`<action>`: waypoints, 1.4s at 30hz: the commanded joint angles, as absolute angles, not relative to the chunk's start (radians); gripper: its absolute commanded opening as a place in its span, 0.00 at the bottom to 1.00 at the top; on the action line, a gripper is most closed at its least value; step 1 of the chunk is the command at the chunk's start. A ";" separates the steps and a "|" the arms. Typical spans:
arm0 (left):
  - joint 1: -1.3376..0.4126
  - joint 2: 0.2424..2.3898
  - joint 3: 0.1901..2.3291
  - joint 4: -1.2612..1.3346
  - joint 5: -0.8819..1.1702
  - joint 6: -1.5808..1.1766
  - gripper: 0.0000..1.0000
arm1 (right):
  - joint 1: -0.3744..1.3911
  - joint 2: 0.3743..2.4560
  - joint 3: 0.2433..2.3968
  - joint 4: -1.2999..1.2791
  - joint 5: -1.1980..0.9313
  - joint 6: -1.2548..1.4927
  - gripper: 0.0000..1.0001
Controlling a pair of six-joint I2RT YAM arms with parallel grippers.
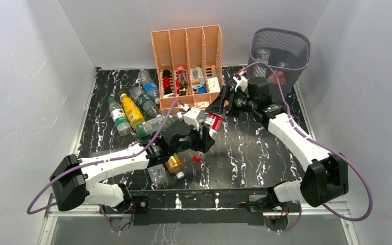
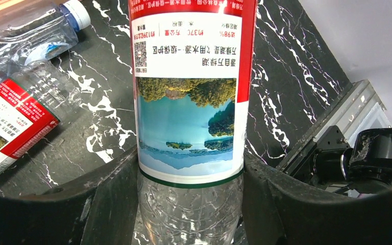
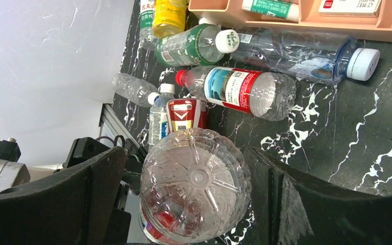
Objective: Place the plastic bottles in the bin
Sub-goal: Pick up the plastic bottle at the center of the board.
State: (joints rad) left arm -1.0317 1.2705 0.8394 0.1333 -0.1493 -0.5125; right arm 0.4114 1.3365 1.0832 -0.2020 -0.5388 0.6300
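My left gripper (image 1: 204, 137) is shut on a clear bottle with a red and blue landscape label (image 1: 213, 123) and holds it tilted above the table. In the left wrist view both fingers press the bottle (image 2: 189, 102) on its clear part just past the label. My right gripper (image 1: 223, 106) is open around this bottle's base (image 3: 196, 191), with a gap showing at one finger (image 3: 81, 199). The grey mesh bin (image 1: 280, 38) stands at the back right with bottles inside. Several more bottles (image 1: 131, 109) lie at the left of the table.
The peach file organizer (image 1: 188, 46) stands at the back centre, left of the bin. An amber bottle (image 1: 174, 164) and a clear one (image 1: 156, 174) lie under my left arm. A red-labelled bottle (image 3: 240, 89) and a white-capped clear bottle (image 3: 306, 48) lie by the organizer.
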 commanded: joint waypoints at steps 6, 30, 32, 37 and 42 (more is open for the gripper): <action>-1.034 1.281 0.862 0.174 -0.179 -0.482 0.61 | 0.417 1.315 1.065 -0.142 -0.563 0.627 0.90; -1.035 1.118 0.911 -0.036 -0.234 -0.509 0.98 | 0.417 1.338 1.240 -0.289 -0.380 0.494 0.57; -1.034 1.084 0.913 -0.062 -0.244 -0.515 0.98 | 0.416 1.347 1.284 -0.316 -0.328 0.465 0.57; -1.035 1.022 0.903 -0.119 -0.279 -0.526 0.98 | 0.403 1.376 1.461 -0.407 -0.149 0.388 0.57; -1.034 0.999 0.873 -0.124 -0.285 -0.539 0.98 | 0.402 1.410 1.655 -0.470 0.065 0.299 0.57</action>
State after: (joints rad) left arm -1.0317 1.0248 0.8783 -0.0914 -0.2565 -0.5251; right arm 0.4080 1.4097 1.4986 -0.4366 -0.1493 0.3988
